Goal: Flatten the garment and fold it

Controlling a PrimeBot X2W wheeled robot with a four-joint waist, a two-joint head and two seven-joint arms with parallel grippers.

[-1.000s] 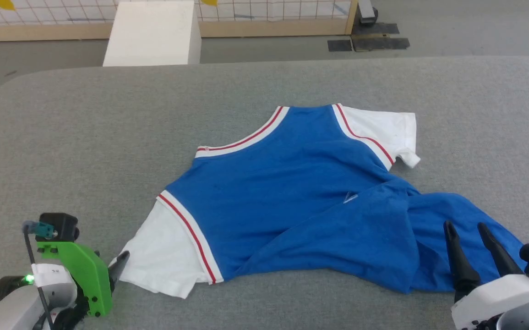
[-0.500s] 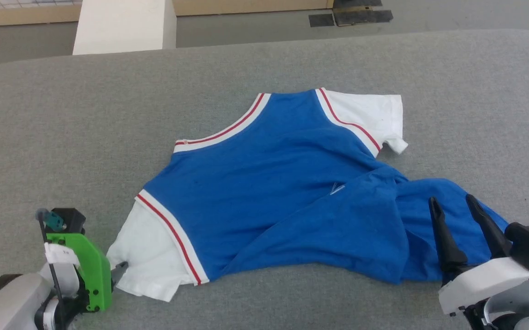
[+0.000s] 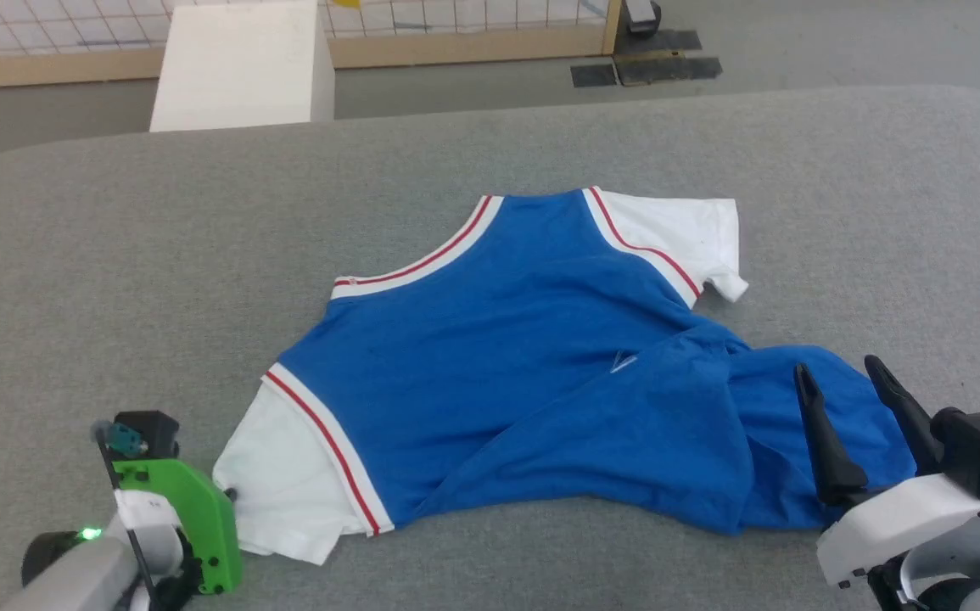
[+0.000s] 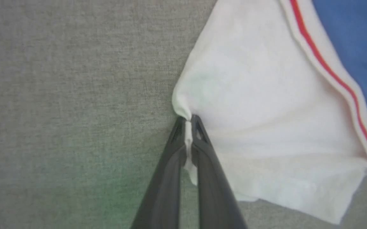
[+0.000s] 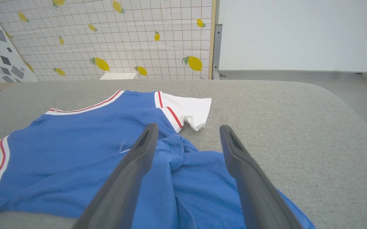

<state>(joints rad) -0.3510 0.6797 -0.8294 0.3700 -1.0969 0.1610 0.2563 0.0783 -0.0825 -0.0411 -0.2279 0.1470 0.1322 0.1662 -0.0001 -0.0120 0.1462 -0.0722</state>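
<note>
The garment (image 3: 506,356), a royal-blue jersey with white sleeves and red-and-white trim, lies crumpled on the grey table (image 3: 116,255), its lower part folded over toward the right. My left gripper (image 4: 188,122) is shut on the edge of the near white sleeve (image 4: 259,105), pinching a thin fold of cloth between its fingers. In the head view the left gripper (image 3: 229,494) sits at that sleeve's left corner. My right gripper (image 3: 842,378) stands open above the bunched blue hem (image 5: 183,184), touching nothing.
A white box (image 3: 243,72) stands on the floor beyond the table's far edge, before a gridded lemon-print panel (image 5: 107,38). Bare grey table surface lies left of and behind the garment. The table's rounded far right corner (image 5: 345,105) is well away from the right arm.
My left gripper slid onto the white sleeve's edge and closed on it. The right gripper stayed open over the blue hem. The head camera shifted between frames.
</note>
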